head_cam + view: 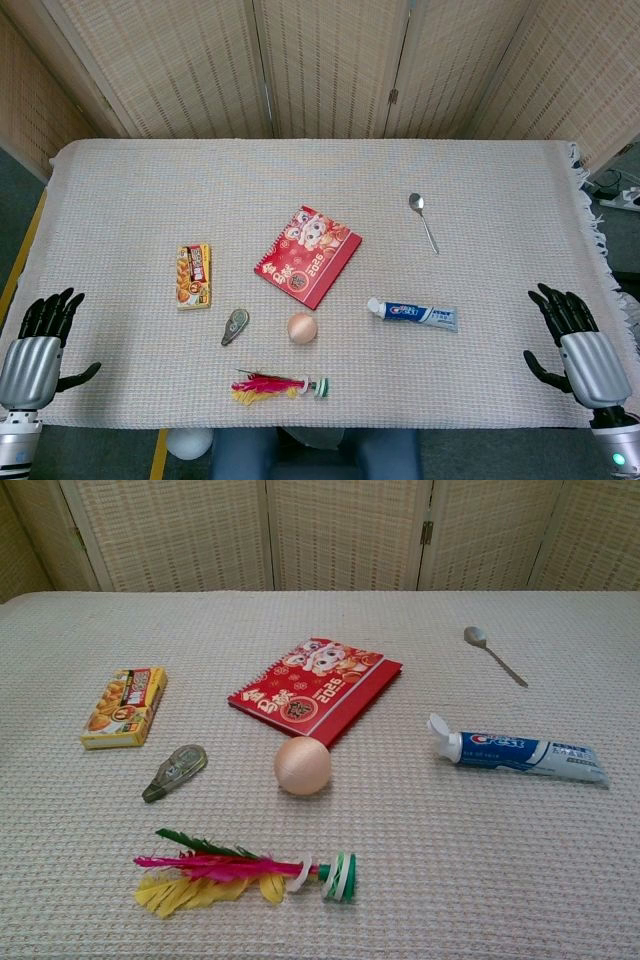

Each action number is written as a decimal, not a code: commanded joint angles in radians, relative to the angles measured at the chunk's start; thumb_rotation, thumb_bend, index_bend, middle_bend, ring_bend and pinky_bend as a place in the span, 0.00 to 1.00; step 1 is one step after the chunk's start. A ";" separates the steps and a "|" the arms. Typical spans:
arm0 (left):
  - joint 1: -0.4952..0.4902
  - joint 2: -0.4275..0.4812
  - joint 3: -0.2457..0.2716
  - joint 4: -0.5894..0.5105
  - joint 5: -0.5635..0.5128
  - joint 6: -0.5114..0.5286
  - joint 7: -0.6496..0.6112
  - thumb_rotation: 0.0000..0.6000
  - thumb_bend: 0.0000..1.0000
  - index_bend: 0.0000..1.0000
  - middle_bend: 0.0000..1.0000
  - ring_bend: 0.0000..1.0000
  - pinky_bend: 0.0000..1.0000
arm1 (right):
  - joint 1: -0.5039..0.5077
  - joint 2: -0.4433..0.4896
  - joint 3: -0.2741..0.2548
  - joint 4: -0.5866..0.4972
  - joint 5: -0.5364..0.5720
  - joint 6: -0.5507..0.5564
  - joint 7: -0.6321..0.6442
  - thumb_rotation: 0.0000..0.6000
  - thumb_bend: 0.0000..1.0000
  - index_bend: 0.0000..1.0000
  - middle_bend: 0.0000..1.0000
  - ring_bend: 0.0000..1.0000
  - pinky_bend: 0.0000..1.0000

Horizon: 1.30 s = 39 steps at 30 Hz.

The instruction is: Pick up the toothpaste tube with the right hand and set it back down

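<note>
Now the right hand (572, 335) hangs at the near right edge of the table (120, 180), fingers spread and holding nothing, well apart from everything laid out. The left hand (42, 340) mirrors it at the near left edge, likewise spread and unladen. Nothing of the task looks begun.

Nearest the right hand is the tube (412, 314), flat on the cloth with its white cap pointing left and its crimped tail toward the right hand. Just left of the cap sits a ball (302, 328), and beyond that a red calendar (307, 256). A spoon (423, 220) lies farther back, clear of the tube.

As for risk, the tube lies low and flat, so fingers coming down could press it into the cloth or skid it leftward rather than close round it. A sideways push could send the cap end into the ball, which would likely roll. Gripping the soft tail alone may let the heavier cap end droop and slip.

Only the head view shows the hands, so their distance from the tube is judged there alone. The chest view, lower and closer, shows no hands but gives the tube's (520, 753) cap, print and flattened tail more plainly, and the gap between it and the ball (302, 766). It also shows the feathered shuttlecock (245, 871) near the front edge more clearly.
</note>
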 commanded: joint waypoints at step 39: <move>0.002 -0.014 0.006 0.024 0.005 0.007 -0.023 1.00 0.16 0.09 0.07 0.04 0.00 | 0.291 -0.272 0.128 0.010 0.322 -0.422 -0.317 1.00 0.30 0.15 0.22 0.20 0.18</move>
